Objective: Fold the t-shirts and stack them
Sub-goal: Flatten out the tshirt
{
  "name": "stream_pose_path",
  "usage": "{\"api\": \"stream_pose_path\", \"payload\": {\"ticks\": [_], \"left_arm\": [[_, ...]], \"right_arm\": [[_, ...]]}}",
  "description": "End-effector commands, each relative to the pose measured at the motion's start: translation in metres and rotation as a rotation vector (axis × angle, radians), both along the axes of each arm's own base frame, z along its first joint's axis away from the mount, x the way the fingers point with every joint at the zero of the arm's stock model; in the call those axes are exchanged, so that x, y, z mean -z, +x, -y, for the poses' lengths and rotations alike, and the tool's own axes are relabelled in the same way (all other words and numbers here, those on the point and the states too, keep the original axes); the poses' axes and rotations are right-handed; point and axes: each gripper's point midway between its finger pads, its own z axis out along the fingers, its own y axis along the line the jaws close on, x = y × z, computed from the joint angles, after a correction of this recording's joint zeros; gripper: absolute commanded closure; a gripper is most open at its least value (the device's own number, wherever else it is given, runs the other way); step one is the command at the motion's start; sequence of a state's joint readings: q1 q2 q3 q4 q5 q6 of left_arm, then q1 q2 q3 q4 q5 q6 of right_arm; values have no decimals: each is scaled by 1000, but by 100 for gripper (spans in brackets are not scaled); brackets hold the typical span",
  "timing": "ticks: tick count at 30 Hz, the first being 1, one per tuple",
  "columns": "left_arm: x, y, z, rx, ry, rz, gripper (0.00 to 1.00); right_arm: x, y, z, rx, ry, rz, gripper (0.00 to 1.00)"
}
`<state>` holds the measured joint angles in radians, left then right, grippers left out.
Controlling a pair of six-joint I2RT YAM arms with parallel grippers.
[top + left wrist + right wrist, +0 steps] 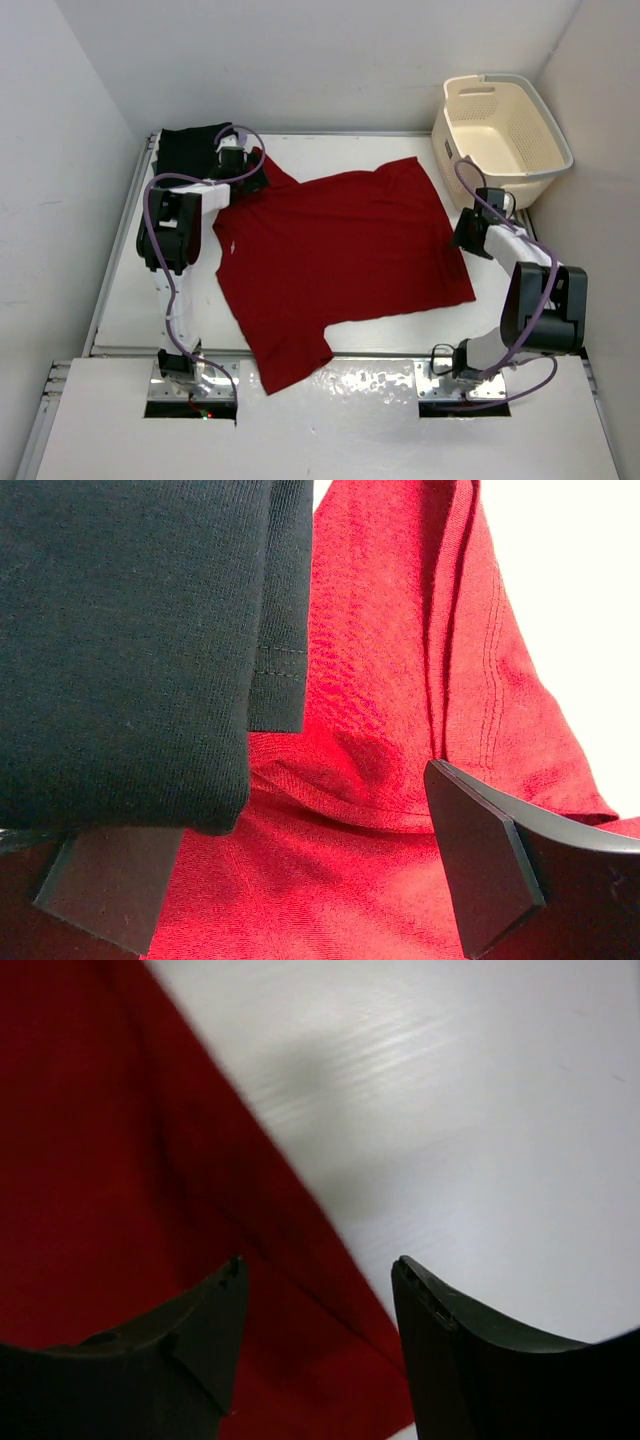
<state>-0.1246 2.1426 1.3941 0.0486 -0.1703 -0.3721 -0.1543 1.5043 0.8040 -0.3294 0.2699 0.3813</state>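
Jaws of the left gripper stand wide apart over a rumpled knit fold of the red t-shirt, touching the folded black t-shirt; those of the right gripper are apart over the red shirt's straight edge, clamping nothing. Red shirt lies spread mid-desk, the black one at the far-left corner. Cream perforated plastic basket stands far right.

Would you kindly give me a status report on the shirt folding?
Left end effector open over sleeve of red t-shirt. Right end effector open at its right edge. Red t-shirt spread flat, unfolded. Folded black t-shirt crowds left end effector.
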Motion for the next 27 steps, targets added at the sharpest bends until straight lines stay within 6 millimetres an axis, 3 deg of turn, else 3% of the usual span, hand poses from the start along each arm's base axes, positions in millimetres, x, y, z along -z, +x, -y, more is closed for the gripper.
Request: {"api": "stream_pose_path", "payload": {"ticks": [1,4,6,8,14,20,25,27], "left_arm": [[22,-5,-17,-29,2,-59,1],[22,-5,-17,-29,1,-59,1],[21,-4,-17,-28,-1,-55,1],[20,-4,-17,-26,-1,-55,1],[22,-5,-16,-24,-3,-57,1],[20,-5,-16,-24,-3,-54,1],[21,-6,-17,-26,-6,-57,1],[21,-5,-17,-26,-6,-54,1]], "right_arm": [[-15,30,-42,-195,151,152,41],[-6,28,-52,-225,165,108,43],[7,22,-48,-199,157,61,51],[19,14,-42,-179,136,8,51],[36,7,-52,-234,184,-50,51],[36,-11,-15,-81,10,-139,76],[10,-20,28,62,-201,-171,84],[6,-23,37,104,-220,-168,93]]}}
